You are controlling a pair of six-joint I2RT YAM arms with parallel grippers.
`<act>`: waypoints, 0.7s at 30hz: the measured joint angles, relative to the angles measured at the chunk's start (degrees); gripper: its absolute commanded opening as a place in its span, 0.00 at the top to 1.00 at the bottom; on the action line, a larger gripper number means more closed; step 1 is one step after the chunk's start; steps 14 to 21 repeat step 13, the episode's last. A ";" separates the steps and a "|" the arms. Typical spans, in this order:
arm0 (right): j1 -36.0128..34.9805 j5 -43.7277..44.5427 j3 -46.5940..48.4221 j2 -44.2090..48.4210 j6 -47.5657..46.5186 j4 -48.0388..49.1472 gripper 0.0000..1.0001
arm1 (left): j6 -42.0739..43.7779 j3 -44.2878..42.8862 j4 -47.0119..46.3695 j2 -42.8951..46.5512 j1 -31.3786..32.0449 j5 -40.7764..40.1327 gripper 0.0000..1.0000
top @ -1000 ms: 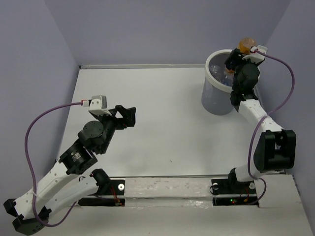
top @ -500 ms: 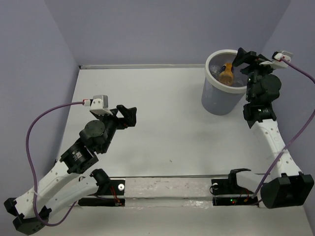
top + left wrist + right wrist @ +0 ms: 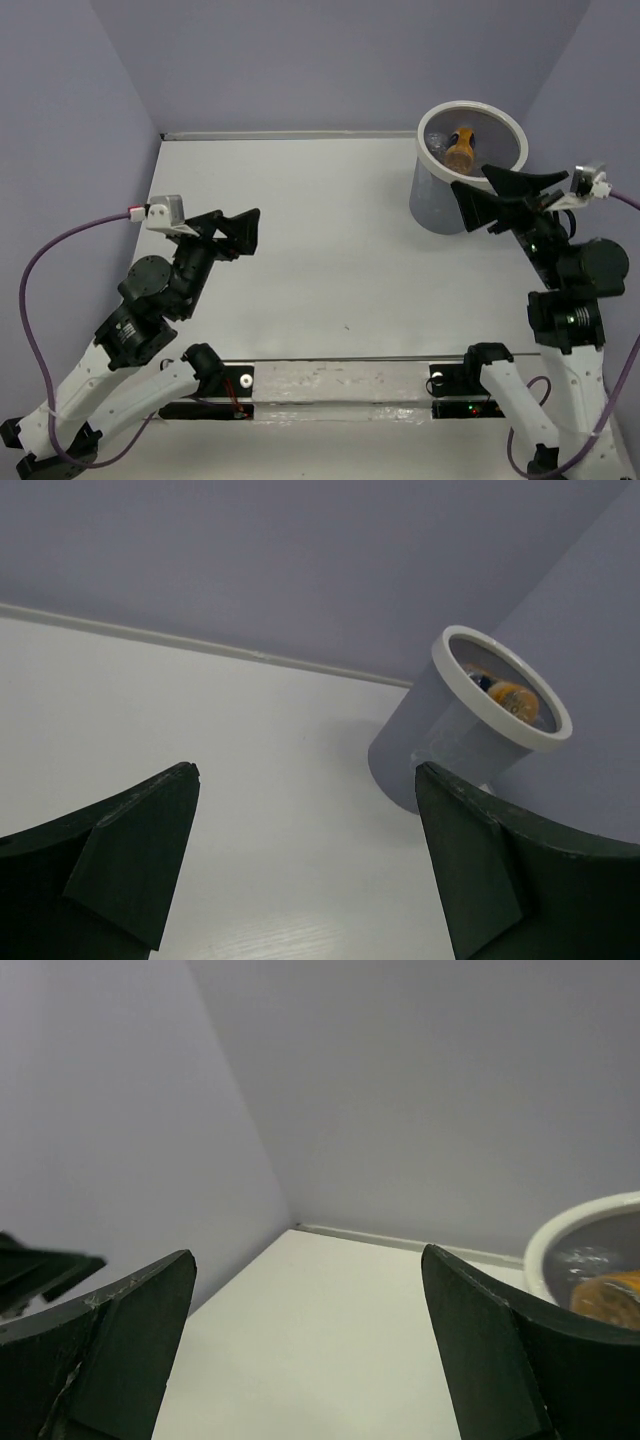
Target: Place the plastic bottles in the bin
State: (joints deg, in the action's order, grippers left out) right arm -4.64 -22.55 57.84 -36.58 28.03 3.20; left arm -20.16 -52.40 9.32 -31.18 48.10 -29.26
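The bin (image 3: 440, 205) is a round pale grey bucket with a thick white rim at the back right of the table. An orange bottle (image 3: 461, 148) lies inside it beside clear bottles (image 3: 437, 141). The bin (image 3: 430, 750) and the orange bottle (image 3: 513, 697) also show in the left wrist view, and the bin's rim (image 3: 560, 1235) with the orange bottle (image 3: 612, 1293) in the right wrist view. My right gripper (image 3: 495, 192) is open and empty, raised just in front of the bin. My left gripper (image 3: 240, 232) is open and empty over the left of the table.
Purple walls close in the back and both sides of the white table (image 3: 330, 230). A metal rail (image 3: 340, 380) with the arm bases runs along the near edge. Purple cables loop from both wrists.
The orange bottle left my right gripper and fell into the bin. My right arm drew back toward the near right. My left arm pulled back slightly to the left.
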 measured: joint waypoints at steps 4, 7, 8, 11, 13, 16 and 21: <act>0.02 -5.09 -0.35 9.20 0.24 -2.78 0.00 | 1.31 -0.15 -1.95 4.00 0.00 -1.68 0.01; -0.04 -4.24 -0.70 17.11 -0.92 -6.54 0.00 | 1.66 -0.07 -2.93 6.91 0.00 -2.91 0.01; -0.04 -3.76 -1.07 19.08 -1.33 -7.41 0.00 | 1.64 0.15 -3.21 7.72 0.00 -3.10 0.01; -0.15 -1.75 -2.34 21.51 -2.58 -9.68 0.00 | 1.16 2.03 -4.11 9.79 -0.02 -4.00 0.01; -0.24 -1.07 -3.19 21.38 -2.78 -10.91 0.00 | 0.26 3.48 -3.50 10.23 -0.13 -4.50 0.01; -0.24 -1.07 -3.19 21.38 -2.78 -10.91 0.00 | 0.26 3.48 -3.50 10.23 -0.13 -4.50 0.01; -0.24 -1.07 -3.19 21.38 -2.78 -10.91 0.00 | 0.26 3.48 -3.50 10.23 -0.13 -4.50 0.01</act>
